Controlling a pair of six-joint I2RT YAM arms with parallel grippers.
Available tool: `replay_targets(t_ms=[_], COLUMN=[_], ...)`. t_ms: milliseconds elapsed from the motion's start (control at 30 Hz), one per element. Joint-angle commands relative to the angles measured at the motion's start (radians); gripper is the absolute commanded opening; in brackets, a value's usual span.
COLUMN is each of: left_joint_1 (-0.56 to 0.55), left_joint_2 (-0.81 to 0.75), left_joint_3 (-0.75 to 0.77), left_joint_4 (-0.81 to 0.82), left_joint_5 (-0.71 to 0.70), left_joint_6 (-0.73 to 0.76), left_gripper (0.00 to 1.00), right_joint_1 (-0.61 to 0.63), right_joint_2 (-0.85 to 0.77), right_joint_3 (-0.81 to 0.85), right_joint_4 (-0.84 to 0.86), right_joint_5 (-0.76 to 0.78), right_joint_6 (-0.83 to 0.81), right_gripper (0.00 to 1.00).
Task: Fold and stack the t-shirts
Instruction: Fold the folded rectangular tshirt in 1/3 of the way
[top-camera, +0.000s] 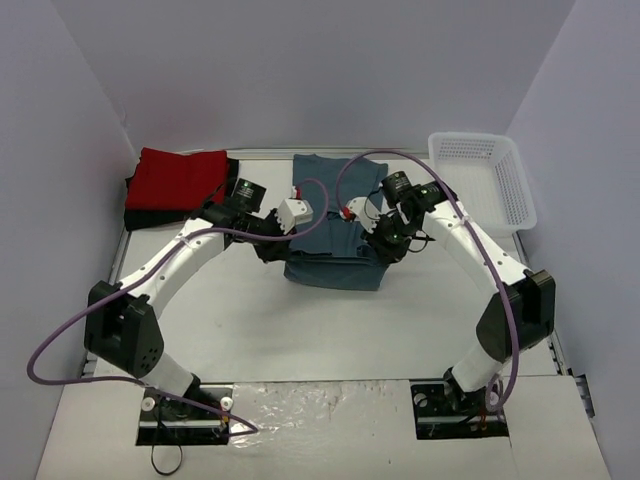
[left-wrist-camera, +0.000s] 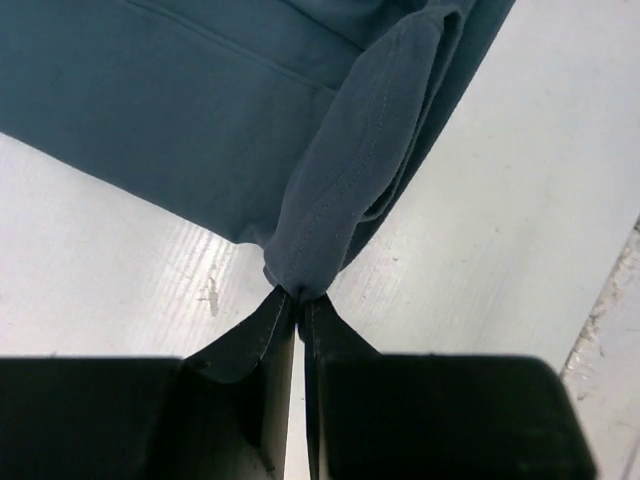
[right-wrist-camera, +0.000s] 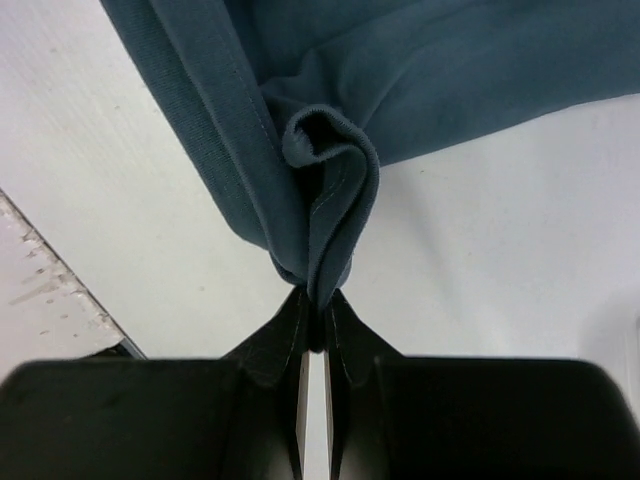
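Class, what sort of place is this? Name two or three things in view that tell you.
Likely a robot lab test cell: plain walls box in a white table, two arms are bolted at its near edge, and the left gripper and right gripper pinch a teal t-shirt.

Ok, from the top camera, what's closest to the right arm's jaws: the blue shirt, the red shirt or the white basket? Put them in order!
1. The blue shirt: pinched in the right jaws, middle of the table.
2. The white basket: far right corner.
3. The red shirt: far left corner, farthest away.
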Motion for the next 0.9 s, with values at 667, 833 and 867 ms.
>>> replay_targets(t_ms=[667, 833, 867], left_joint_1=[0.056, 0.067, 0.073], left_joint_2=[0.401, 0.501, 0.534], left_joint_3=[0.457, 0.589, 0.604], left_joint_4=[0.014, -0.023, -0.027], left_joint_5=[-0.142, -0.136, -0.133], left_joint_6=[0.019, 0.047, 0.051], left_gripper=[0.02, 0.02, 0.02], right_joint_1=[-0.134, -0.146, -0.151], right_joint_2=[0.465, 0.557, 0.582], right_joint_3=[0.475, 0.575, 0.584], right_joint_4=[0.0, -0.001, -0.001], right_joint_5=[0.08, 0.097, 0.097], right_joint_6=[-0.069, -0.066, -0.067], right_gripper=[0.0, 0.0, 0.0])
